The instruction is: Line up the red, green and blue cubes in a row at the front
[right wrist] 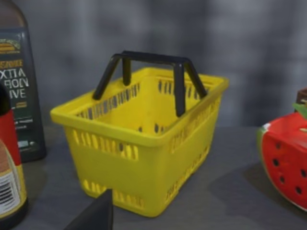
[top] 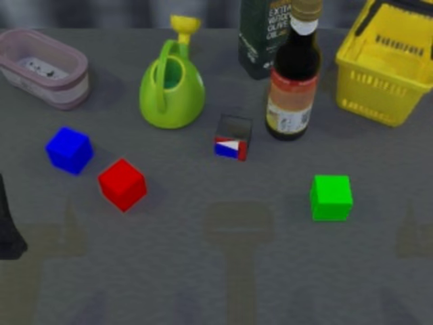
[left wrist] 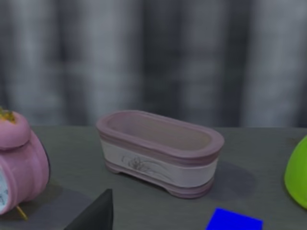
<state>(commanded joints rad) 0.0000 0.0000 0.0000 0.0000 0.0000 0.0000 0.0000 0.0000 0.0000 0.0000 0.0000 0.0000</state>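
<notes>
The blue cube point(top: 69, 149) lies at the table's left, and its top corner point(left wrist: 235, 223) also shows in the left wrist view. The red cube point(top: 122, 183) sits just right of it and nearer the front, turned at an angle. The green cube point(top: 331, 197) stands alone at the right. My left arm point(top: 8, 233) is a dark shape at the left edge, apart from the cubes. My left gripper point(left wrist: 153, 226) shows one dark fingertip point(left wrist: 98, 215), open, holding nothing. My right gripper point(right wrist: 153, 226) also shows one fingertip point(right wrist: 98, 215), open and empty, facing the basket; it is outside the top view.
Along the back stand a pink planter point(top: 44, 68), a green watering can point(top: 171, 84), an olive oil bottle point(top: 264, 34), a dark sauce bottle point(top: 293, 81) and a yellow basket point(top: 389, 61). A patterned grey-topped cube point(top: 233, 137) sits mid-table. A pink alarm clock point(left wrist: 19, 163) and a watermelon slice point(right wrist: 285, 163) flank the sides.
</notes>
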